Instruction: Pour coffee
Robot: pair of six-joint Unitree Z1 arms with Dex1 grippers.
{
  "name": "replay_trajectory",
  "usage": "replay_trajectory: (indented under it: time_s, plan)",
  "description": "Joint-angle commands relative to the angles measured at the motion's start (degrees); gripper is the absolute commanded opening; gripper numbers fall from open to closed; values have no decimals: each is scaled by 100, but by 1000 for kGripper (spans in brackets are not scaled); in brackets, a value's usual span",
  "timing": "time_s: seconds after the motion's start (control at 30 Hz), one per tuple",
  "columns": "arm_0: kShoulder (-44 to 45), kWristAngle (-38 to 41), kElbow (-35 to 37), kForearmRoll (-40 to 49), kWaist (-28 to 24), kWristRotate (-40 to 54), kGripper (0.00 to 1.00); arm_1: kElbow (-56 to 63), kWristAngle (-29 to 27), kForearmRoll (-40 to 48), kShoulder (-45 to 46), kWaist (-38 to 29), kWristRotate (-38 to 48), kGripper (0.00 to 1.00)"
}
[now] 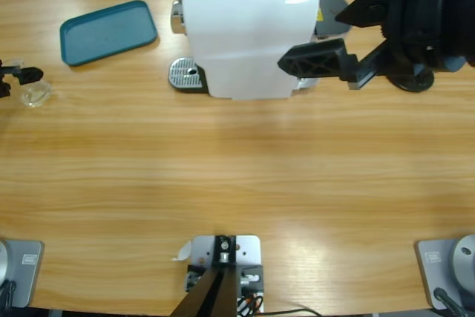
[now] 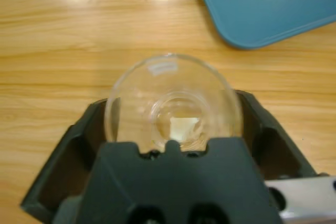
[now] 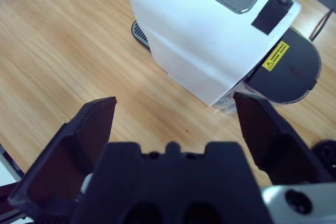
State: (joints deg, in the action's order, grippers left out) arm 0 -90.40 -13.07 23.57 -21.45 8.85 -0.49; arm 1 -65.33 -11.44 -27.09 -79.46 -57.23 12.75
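Left end effector (image 1: 15, 79) is cut off by the left edge of the high view, and the small clear drinking glass (image 1: 35, 94) beside it is too small there to tell whether it holds any liquid; in the left wrist view the end effector's black body hides the glass's near side. The blue rounded plastic tray (image 2: 268, 3) runs off that view's top and right edges. The white boxy coffee machine (image 3: 205, 35) is clipped by the right wrist view's top edge, its silver round drip grille (image 3: 140, 34) mostly hidden behind its body, and the print on its yellow warning label (image 3: 276, 55) is too small to read.
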Motion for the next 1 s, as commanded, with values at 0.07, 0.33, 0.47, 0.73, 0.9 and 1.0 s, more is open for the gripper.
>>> replay_trajectory:
  time_s: [0.07,0.33,0.47,0.73,0.9,1.0]
  plan:
    - [-281,-125,-313,-423,-41,137,110,107,-68,64,-106,-51,84,1000]
    - [554,1773,76,48,62,1526,0,-145,-97,-465,-87,-51,-465,1000]
    - [907,3468,913,1502,73,3387,0,-356,-70,-1019,110,-51,-995,1000]
    - [-181,4837,1618,1758,454,4786,0,175,-649,-1160,1321,-51,-1257,1000]
    - [-1106,5377,2278,1758,700,4997,0,358,-903,-1427,1776,-51,-1278,1000]
    - [-1498,5377,2662,1758,922,5006,0,433,-1019,-1466,1885,-51,-1307,1000]
